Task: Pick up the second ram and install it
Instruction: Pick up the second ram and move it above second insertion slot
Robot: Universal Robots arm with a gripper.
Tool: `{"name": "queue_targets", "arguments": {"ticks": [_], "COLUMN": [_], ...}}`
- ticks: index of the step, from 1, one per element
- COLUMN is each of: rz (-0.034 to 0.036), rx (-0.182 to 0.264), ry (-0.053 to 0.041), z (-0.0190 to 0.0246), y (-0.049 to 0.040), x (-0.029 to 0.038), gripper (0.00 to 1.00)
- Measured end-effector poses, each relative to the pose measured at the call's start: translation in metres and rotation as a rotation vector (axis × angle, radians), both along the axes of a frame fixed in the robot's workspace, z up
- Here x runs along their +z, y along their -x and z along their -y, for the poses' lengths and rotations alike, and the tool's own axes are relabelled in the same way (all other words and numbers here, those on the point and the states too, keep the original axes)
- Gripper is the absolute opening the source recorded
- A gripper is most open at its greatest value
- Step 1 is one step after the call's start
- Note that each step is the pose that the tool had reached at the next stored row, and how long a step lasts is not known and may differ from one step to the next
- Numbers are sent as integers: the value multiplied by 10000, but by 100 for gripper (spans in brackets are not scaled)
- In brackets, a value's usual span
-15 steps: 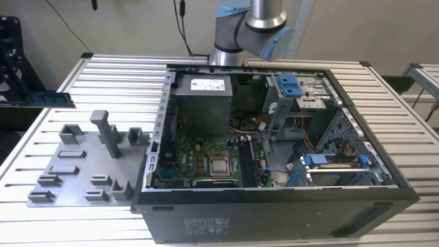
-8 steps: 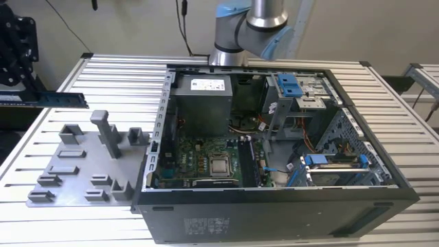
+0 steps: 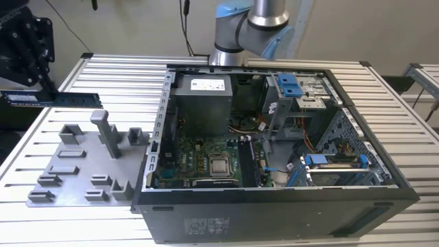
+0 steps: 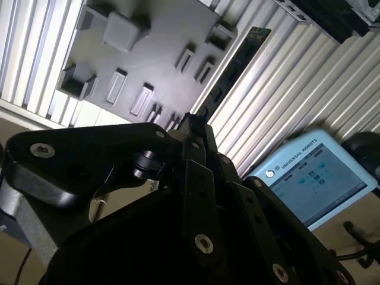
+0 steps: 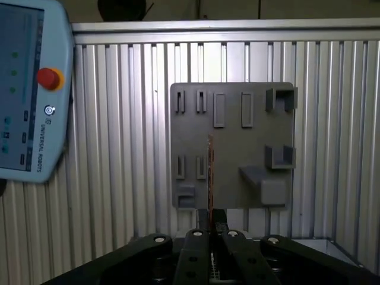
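Note:
The second ram is a long thin bluish stick that hangs level in the air above the table at the exterior view's far left. My gripper is shut on it from above. In the second wrist view the stick reaches away from my gripper over the table slats. Seen edge-on in the first wrist view, the stick is a thin line above my gripper, over the grey fixture plate. The black motherboard sockets lie inside the open computer case.
The grey fixture plate with upright blocks and posts lies on the slatted table, below the held stick and beside the case. A teach pendant lies past the table's edge. The arm's base stands behind the case.

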State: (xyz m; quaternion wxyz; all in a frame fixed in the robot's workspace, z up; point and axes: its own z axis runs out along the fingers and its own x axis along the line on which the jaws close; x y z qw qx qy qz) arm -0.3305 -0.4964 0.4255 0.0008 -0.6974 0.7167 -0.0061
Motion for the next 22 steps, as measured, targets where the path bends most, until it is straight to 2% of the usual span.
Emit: {"name": "queue_targets", "arguments": {"ticks": [22], "rz": [-243], "rx": [0], "ry": [0], "z": [0], "y": [-633], "x": [0], "gripper": [14]}}
